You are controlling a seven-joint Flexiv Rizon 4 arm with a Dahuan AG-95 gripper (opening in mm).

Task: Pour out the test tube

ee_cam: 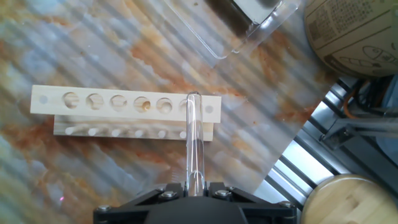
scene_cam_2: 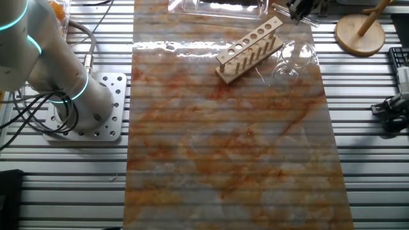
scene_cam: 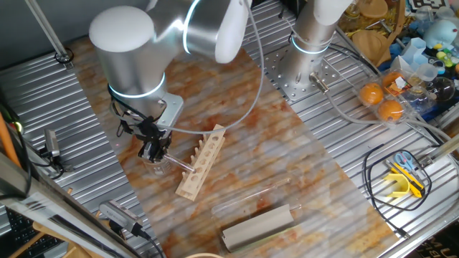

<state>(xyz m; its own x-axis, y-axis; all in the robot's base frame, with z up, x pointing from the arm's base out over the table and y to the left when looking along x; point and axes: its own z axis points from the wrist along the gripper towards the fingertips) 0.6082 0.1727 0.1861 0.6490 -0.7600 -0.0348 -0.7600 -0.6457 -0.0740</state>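
Light is uneven and banded in all three views, coming from overhead, and shadows are soft and short. The glossy marbled surface (scene_cam_2: 223, 147) throws back white glare, strongest in a band along its far edge in the other fixed view. In the hand view the dark fingers (ee_cam: 163, 196) at the bottom edge are sharp, and so is the wooden rack (ee_cam: 124, 102). The robot arm (scene_cam: 143, 43) in one fixed view shows bright highlights.

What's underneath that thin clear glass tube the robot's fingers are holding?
The thin clear glass tube lies over the pale wooden rack with round holes and the marbled tabletop. Its contents can't be made out.
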